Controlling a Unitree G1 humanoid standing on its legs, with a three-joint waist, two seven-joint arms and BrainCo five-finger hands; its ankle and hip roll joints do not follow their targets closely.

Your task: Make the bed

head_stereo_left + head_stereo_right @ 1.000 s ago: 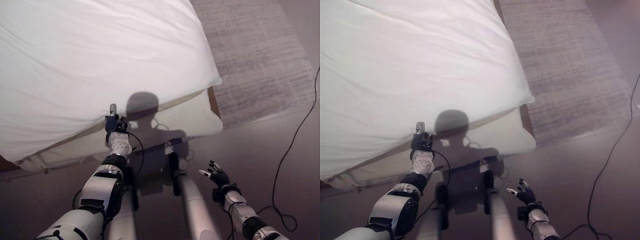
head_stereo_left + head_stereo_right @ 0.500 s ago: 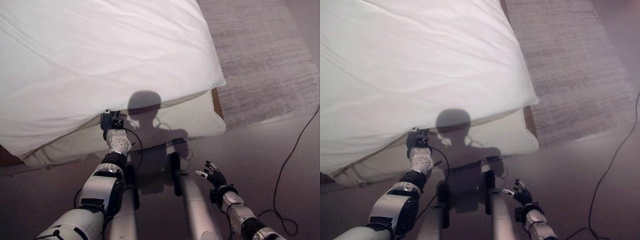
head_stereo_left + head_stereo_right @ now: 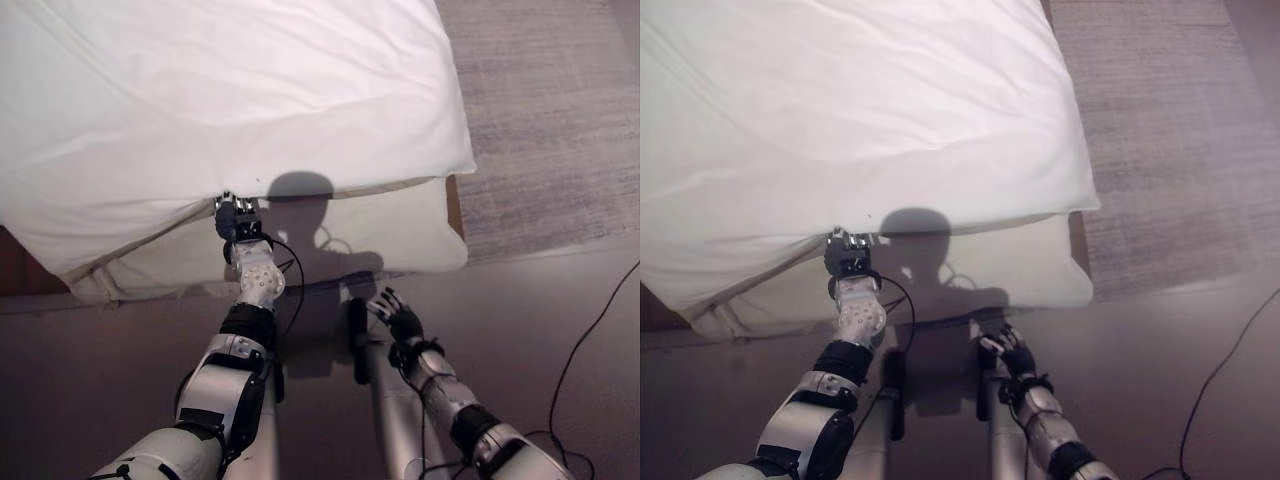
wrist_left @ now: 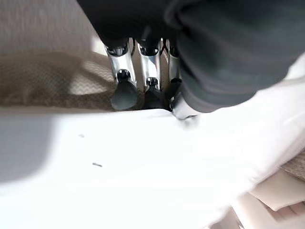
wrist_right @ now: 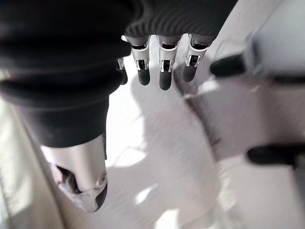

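Note:
A white duvet (image 3: 230, 100) covers the bed and hangs over the cream mattress (image 3: 400, 230) at the near edge. My left hand (image 3: 240, 222) reaches up to that hanging edge. In the left wrist view its fingers (image 4: 121, 71) run under the duvet's hem (image 4: 119, 167) and the thumb (image 4: 183, 109) presses on top, pinching the cloth. My right hand (image 3: 400, 320) hovers low over the floor, short of the mattress. Its fingers (image 5: 162, 67) are straight and spread, holding nothing.
A grey woven rug (image 3: 560, 120) lies on the floor to the right of the bed. A wooden corner of the bed frame (image 3: 455, 200) shows beside the mattress. Dark floor (image 3: 560, 300) runs along the bed's near side.
The camera has shifted. My left hand has closed its fingers on the duvet's edge. My right hand has moved left and forward, closer to the mattress.

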